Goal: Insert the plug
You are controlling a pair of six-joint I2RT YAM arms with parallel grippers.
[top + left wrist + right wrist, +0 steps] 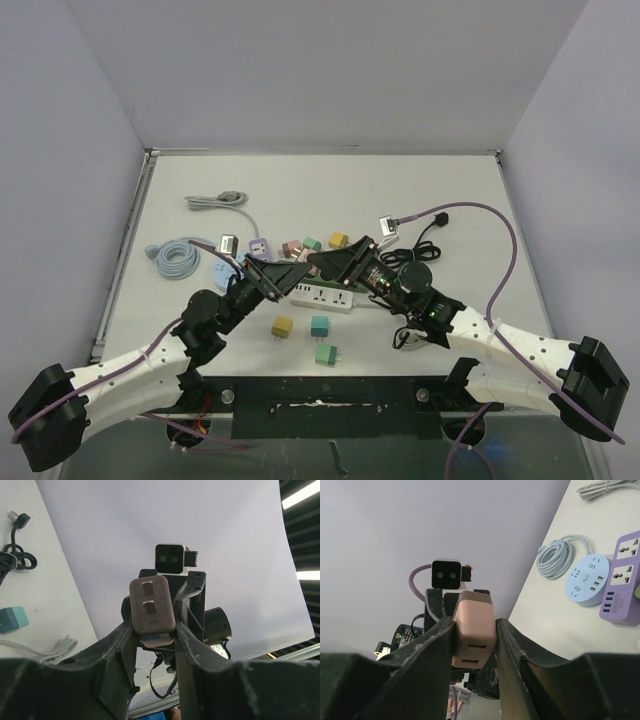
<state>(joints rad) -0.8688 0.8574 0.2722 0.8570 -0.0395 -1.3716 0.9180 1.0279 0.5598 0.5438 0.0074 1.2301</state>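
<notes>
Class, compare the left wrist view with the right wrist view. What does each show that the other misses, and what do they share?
Only the left wrist view shows a black coiled cable, a teal adapter and a white cable. Only the right wrist view shows a round blue power strip, a purple power strip and a light blue coiled cable. Both show the pink plug, between the left gripper in one and the right gripper in the other, with the other arm's wrist camera behind it.
</notes>
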